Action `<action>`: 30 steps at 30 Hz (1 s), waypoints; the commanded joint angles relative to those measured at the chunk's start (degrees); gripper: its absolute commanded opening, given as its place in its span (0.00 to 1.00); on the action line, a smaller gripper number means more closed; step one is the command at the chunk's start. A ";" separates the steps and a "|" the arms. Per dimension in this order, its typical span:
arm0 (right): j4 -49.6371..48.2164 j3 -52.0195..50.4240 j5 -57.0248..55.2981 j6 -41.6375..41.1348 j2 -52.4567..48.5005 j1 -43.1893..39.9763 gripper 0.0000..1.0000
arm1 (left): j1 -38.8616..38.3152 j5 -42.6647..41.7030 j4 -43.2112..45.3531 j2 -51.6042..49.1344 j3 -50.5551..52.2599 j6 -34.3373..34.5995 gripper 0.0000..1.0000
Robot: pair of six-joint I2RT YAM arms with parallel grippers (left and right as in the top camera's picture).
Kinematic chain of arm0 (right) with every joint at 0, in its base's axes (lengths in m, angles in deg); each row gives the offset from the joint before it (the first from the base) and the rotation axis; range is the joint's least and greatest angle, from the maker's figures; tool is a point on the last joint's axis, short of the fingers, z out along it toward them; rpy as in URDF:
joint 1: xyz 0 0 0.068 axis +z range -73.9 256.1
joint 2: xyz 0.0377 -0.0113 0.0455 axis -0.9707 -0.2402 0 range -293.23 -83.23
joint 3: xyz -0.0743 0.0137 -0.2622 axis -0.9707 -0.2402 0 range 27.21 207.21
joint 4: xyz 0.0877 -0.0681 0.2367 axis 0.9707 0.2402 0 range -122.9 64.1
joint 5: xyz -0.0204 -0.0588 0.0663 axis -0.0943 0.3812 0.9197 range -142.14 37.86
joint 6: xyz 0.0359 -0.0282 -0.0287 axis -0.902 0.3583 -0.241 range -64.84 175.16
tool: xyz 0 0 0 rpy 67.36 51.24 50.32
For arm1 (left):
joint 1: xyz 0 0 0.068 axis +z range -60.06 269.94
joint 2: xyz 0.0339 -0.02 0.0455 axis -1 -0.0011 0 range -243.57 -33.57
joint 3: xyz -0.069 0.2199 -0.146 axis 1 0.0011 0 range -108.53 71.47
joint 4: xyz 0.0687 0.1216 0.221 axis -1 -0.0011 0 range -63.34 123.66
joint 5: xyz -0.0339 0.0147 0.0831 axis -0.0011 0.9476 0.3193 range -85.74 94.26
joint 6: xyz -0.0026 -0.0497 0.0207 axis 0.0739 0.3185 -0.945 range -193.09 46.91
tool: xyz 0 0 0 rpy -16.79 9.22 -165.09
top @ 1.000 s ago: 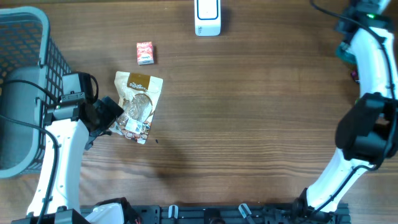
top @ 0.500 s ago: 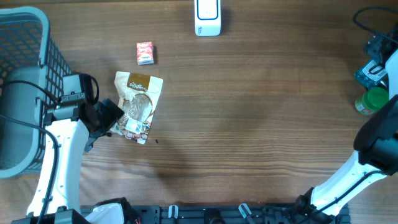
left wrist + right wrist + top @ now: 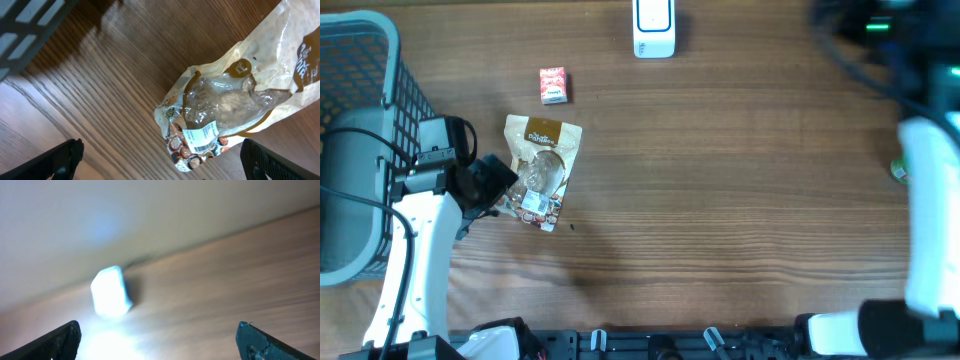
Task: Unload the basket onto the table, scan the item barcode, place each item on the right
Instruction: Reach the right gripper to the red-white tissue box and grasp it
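Two end effectors, both empty. The left end effector (image 3: 160, 167) hangs with its jaws spread wide over the lower end of the snack pouch (image 3: 235, 95); it does not touch the film. The pouch lies flat and face up on the table (image 3: 720, 200), near the basket (image 3: 360, 60). It is a thin film bag with a clear window, judged light, soft, crinkly and probably slippery, with contents that may crush. A white barcode label (image 3: 200, 141) sits at its lower end. A pinch on a side edge or the sealed top margin seems best, leaving the label uncovered and the film taut. Beyond the pouch lies a small red box (image 3: 553, 85). Farther still, at the table's far edge, stands the white scanner (image 3: 653, 28). The right end effector (image 3: 160, 345), motion-blurred, has its fingers wide apart with nothing between them.
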 commanded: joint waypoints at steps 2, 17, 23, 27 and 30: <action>0.66 -0.85 -3.76 -5.86 -10.73 17.49 1.00 | 0.72 1.07 -2.69 -0.15 0.07 -8.07 1.00; -39.19 1.70 -6.34 2.43 -37.46 36.04 1.00 | 0.72 0.11 -2.78 -0.15 0.07 -7.28 1.00; -47.52 9.16 -15.54 10.32 -51.43 41.13 1.00 | 0.72 0.11 -3.21 -0.15 0.07 -7.28 1.00; -47.80 10.45 -16.55 10.19 -55.47 41.18 1.00 | 0.72 0.13 -3.19 -0.15 0.07 -7.30 1.00; -48.04 10.45 -17.90 10.78 -56.92 41.18 0.99 | 0.72 0.13 -3.23 -0.15 0.07 -7.30 1.00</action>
